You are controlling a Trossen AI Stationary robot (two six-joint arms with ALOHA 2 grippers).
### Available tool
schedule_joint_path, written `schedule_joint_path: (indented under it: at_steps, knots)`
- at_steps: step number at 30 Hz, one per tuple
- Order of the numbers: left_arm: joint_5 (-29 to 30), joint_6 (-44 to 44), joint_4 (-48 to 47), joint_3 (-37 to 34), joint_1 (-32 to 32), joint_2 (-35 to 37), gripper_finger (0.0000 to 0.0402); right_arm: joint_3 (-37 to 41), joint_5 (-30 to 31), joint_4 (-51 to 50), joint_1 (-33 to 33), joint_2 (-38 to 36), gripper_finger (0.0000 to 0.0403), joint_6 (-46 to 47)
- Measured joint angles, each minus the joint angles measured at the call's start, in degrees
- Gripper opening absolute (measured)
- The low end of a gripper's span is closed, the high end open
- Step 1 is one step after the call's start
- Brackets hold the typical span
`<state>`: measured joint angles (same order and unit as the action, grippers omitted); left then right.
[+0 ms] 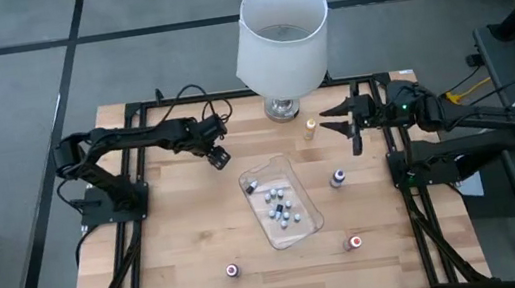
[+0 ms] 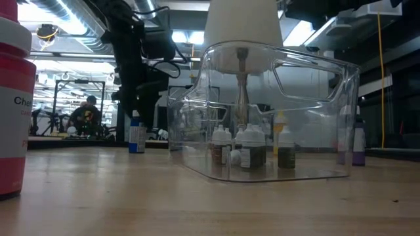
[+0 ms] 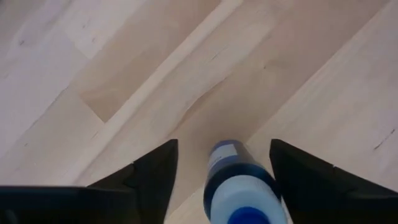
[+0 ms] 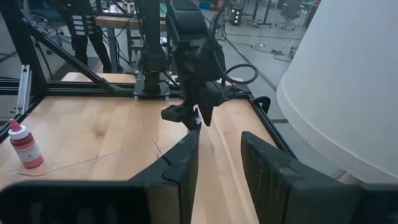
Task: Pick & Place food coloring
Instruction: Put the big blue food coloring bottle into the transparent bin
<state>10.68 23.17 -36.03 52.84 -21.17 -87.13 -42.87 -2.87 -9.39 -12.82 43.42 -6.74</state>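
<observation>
Food coloring bottles sit scattered across my table: a cluster already stands in the clear tray [image 1: 301, 221] at the centre, while loose ones remain at about 12 o'clock of it near the lamp [image 1: 281, 38], at 3 o'clock, and two toward 6 o'clock along the near edge. My left gripper [image 3: 217, 177] hangs at roughly 10 o'clock of the tray, fingers spread wide with a blue-capped bottle [image 3: 239, 186] between them; neither finger appears to touch it, so I judge it not yet gripped. The low view shows this bottle standing upright on the wood, its long axis vertical, cap pointing up at my wrist. I expect it to be very light, stiff plastic, round and rather slick, and easy to tip because it is narrow at the base. I would close on the body just below the cap, squarely across its width, so it cannot roll or squirt sideways out of my fingers. My right gripper [image 4: 217, 158] waits at about 1 o'clock of the tray, beside the lamp base, fingers parted and empty, looking across the table toward the left arm. A red bottle [image 4: 23, 144] stands upright at the left edge of that view. The tray's rim is high enough that I should lift clear before carrying over.
</observation>
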Motion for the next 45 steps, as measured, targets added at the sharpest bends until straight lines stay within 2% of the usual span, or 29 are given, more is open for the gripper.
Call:
schedule_joint_path:
  at_steps: [7,17,21,25,32,36,40,45]
  knots:
    - [-4.22,2.20,-1.23,0.04,0.23,0.33,0.0133,-0.02,0.06,-2.65,0.02,0.00,0.0123,0.22]
    - [-4.62,2.64,-5.49,1.90,1.36,2.74,0.0133,-0.02,0.13,-2.90,0.02,0.00,0.0123,1.39]
    - [-4.91,1.40,-10.48,9.54,2.43,6.06,0.0133,-0.02,0.17,-2.90,0.02,0.00,0.0123,1.62]
    - [-9.11,-0.53,-11.98,21.15,5.06,7.76,0.0132,-0.02,0.21,-2.89,0.02,0.00,0.0123,0.59]
    - [-8.88,-4.66,-18.63,40.00,12.33,2.58,0.0132,-0.02,0.23,-2.90,-0.43,0.05,0.0123,0.24]
    - [-9.11,-6.00,-19.10,45.86,13.91,-1.66,0.0132,-0.02,0.43,-2.90,-0.57,0.05,0.0123,0.18]
    - [-12.82,-7.79,-19.04,50.45,14.56,-6.87,0.0132,-0.02,0.44,-2.90,-0.57,0.05,0.0123,0.20]
    - [-14.28,-13.78,-19.57,52.19,14.82,-13.60,0.0132,-0.02,0.55,-2.89,-0.56,0.05,0.0123,0.22]
